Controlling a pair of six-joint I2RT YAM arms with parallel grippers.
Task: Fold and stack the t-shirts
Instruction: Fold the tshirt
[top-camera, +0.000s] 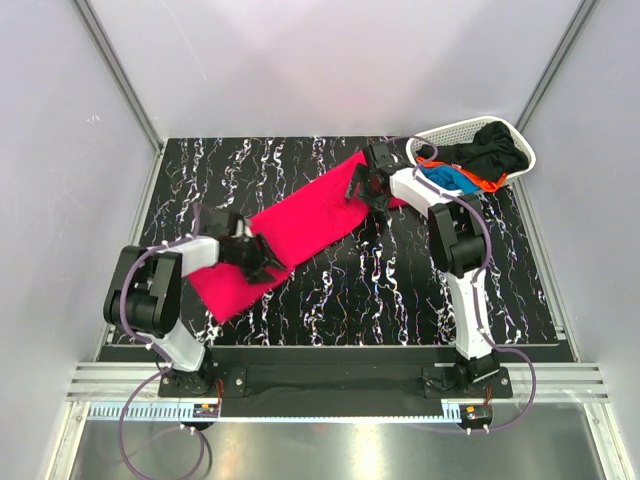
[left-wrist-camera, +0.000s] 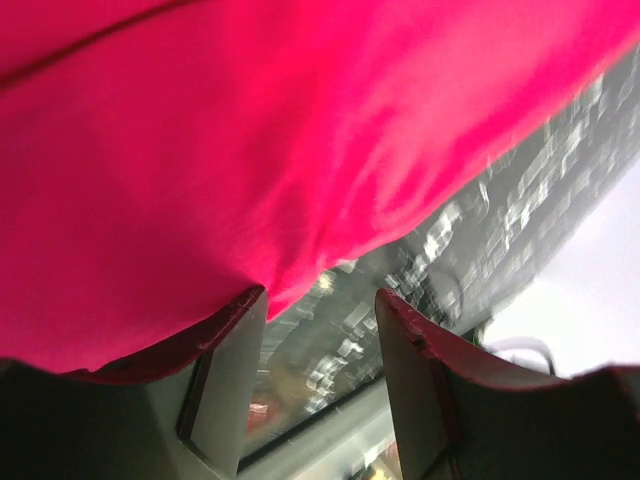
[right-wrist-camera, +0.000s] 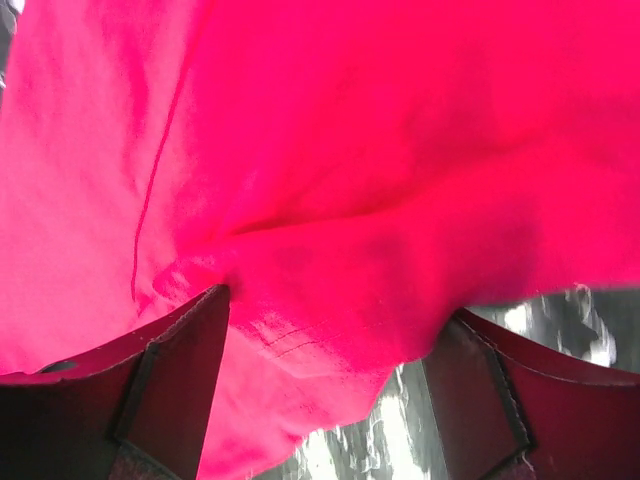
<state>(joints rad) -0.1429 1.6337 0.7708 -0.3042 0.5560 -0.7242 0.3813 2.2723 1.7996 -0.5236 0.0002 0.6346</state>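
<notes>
Your left arm (top-camera: 160, 285) folded at elbow, left gripper (left-wrist-camera: 320, 297) fingers parted, your right arm (top-camera: 455, 250) reaching forward-left, right gripper (right-wrist-camera: 338, 310) fingers spread wide.

Black marbled table (top-camera: 400, 290), pale grey walls (top-camera: 330, 60)

Bright even light, soft glare, blurred wrist views

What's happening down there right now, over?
Left claw open at near end of red shirt. Right claw open around far end. Other shirts in basket. Nothing blocking.
</notes>
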